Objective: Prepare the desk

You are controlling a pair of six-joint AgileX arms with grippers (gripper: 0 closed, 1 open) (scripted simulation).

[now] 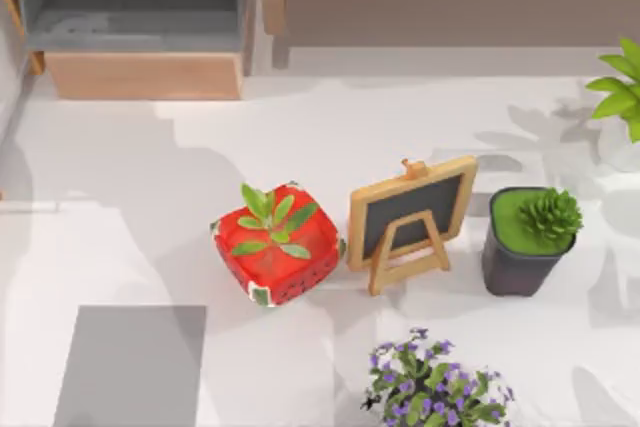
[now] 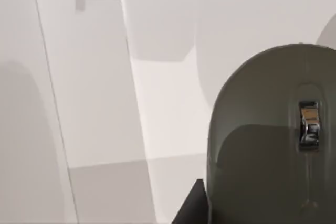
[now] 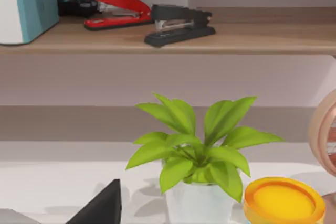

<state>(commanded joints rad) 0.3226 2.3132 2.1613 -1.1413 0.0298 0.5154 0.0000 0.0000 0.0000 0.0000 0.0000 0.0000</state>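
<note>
Nearest in the top view, a purple flower pot [image 1: 435,387] sits at the front edge, with the grey mat [image 1: 130,365] on the front left of the desk [image 1: 120,237]. The desk spreads white under everything, running back to the shelf.

Mid-desk stand three things in a row: a red strawberry pot [image 1: 277,245], just beside it a small chalkboard easel [image 1: 411,217], then a dark pot with a succulent [image 1: 530,237].

The left wrist view looks onto a grey mouse [image 2: 268,140] close below; whether the left pincer is apart or together, I cannot tell. My guess is the mouse belongs on the mat, so set it down flat and square there, clear of the strawberry pot.

From the right wrist view, a leafy plant [image 3: 197,150] and an orange-lidded jar [image 3: 283,200] stand near; that pincer's state I cannot tell either.

Farthest back, the shelf [image 3: 173,38] carries a red stapler [image 3: 116,8] and a black stapler [image 3: 178,23].
</note>
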